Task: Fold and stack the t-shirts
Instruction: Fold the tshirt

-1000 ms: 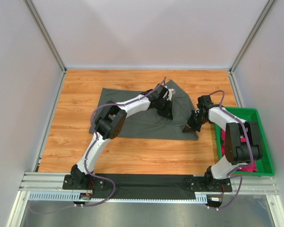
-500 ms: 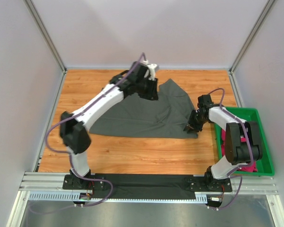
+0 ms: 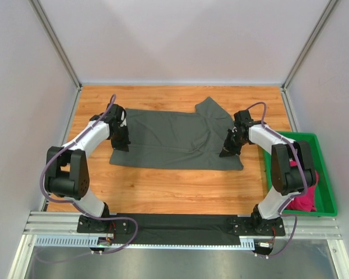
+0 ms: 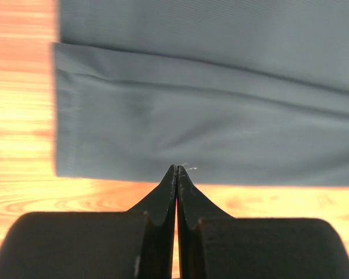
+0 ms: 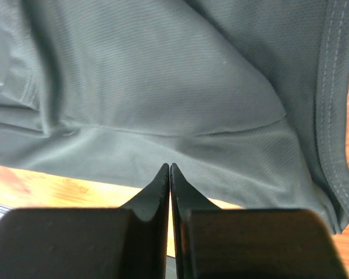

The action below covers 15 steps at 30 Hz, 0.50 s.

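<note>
The dark grey t-shirt [image 3: 174,136] lies spread out on the wooden table, one sleeve pointing to the back. My left gripper [image 3: 122,144] is down at its left edge. In the left wrist view its jaws are shut, with the tips [image 4: 176,167] meeting above the hem of the flat cloth [image 4: 209,116]. My right gripper [image 3: 227,152] sits at the shirt's right side, shut, its tips [image 5: 170,165] just over the edge of the creased fabric [image 5: 163,87]. The magenta-pink t-shirt [image 3: 307,196] lies bunched in the tray, partly hidden behind the right arm.
A green plastic tray [image 3: 296,135] stands at the right edge of the table, close to the right arm. White walls with metal posts enclose the table on three sides. A dark cloth strip runs along the rail at the arms' bases.
The left arm swung from the middle of the shirt to the back, then down to its left edge. The shirt lies about as flat and wide as before. The right gripper shifted slightly back.
</note>
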Motion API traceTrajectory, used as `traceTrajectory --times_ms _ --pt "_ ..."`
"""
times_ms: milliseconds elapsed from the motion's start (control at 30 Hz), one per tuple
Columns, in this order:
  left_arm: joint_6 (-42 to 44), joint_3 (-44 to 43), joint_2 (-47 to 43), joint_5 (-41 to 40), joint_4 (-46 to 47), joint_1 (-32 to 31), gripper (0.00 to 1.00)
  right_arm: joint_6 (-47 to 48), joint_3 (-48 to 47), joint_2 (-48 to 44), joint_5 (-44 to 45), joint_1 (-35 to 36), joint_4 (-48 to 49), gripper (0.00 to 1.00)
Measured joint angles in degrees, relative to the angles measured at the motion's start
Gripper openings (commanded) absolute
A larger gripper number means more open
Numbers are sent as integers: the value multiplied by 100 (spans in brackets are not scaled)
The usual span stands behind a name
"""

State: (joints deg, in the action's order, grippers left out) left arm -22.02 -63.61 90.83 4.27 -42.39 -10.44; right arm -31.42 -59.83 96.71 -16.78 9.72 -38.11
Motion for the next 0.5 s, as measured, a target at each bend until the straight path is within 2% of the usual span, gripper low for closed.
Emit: traceTrajectory --times_ms 233,500 --pt "-216 50 590 -210 66 610 0 -7 0 223 20 2 24 1" --pt "-640 151 1005 -424 70 686 0 -31 85 452 87 2 170 0"
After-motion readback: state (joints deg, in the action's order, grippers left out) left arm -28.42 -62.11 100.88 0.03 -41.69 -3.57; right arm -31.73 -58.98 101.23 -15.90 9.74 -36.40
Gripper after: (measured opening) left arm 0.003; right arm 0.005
